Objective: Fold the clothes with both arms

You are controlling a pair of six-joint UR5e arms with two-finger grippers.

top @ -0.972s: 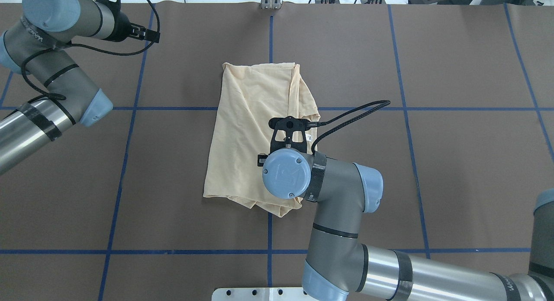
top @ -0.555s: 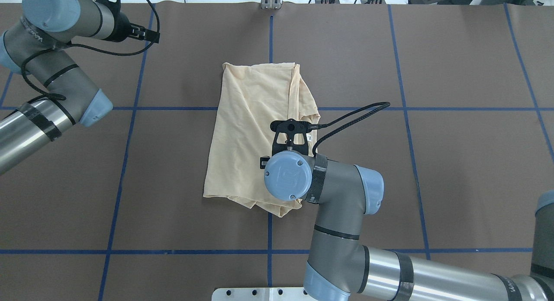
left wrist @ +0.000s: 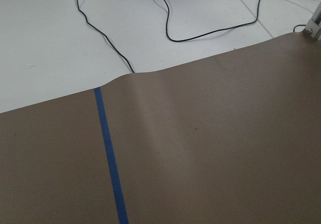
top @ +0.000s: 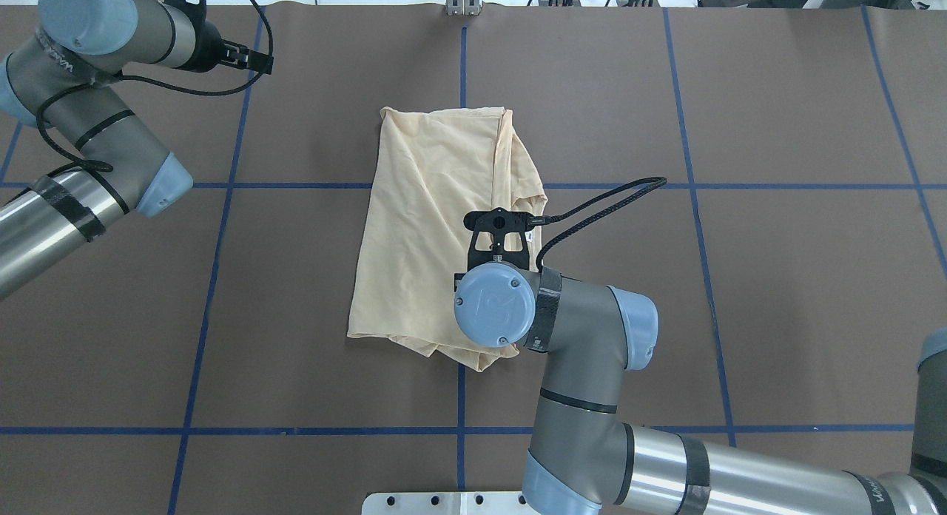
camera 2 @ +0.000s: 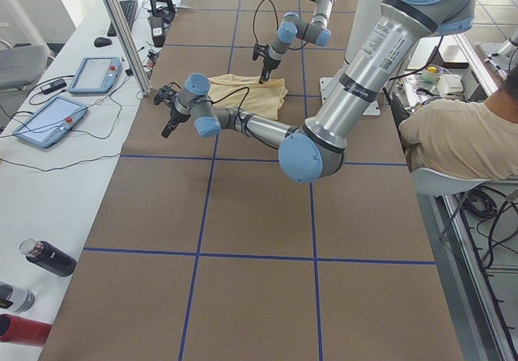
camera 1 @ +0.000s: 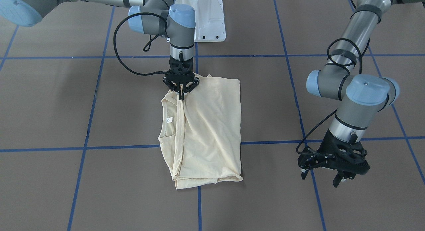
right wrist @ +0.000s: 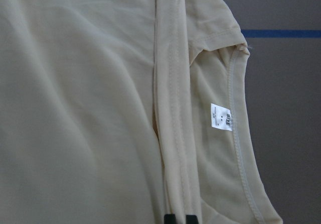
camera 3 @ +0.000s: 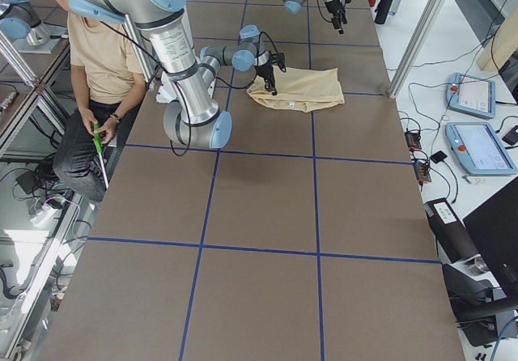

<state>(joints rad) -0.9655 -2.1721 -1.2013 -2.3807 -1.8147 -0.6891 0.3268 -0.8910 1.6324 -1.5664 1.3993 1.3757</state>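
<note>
While folded lengthwise into one long panel, lies at the middle of the table (top: 777,293), long axis running from near edge to far edge: pale cream shirt (top: 429,226). Neckline and small white neck tag (right wrist: 221,116) on the side toward the table's right edge. Right gripper (camera 1: 181,91) pointing straight down at the shirt's near end, on that same right side. Fingertips (right wrist: 170,219) pressed together on a narrow hemmed strip, cloth drawn up a little to meet them. Right arm (top: 584,330) reaching in from the near right corner. Left gripper (camera 1: 319,179) well apart from the shirt, toward the far edge in the table's left part, hanging above bare brown cover, jaws spread wide, nothing between them. Through the left wrist camera: brown cover, one blue tape line (left wrist: 109,153), then a white surface with black cables (left wrist: 215,31) beyond the far edge.
</note>
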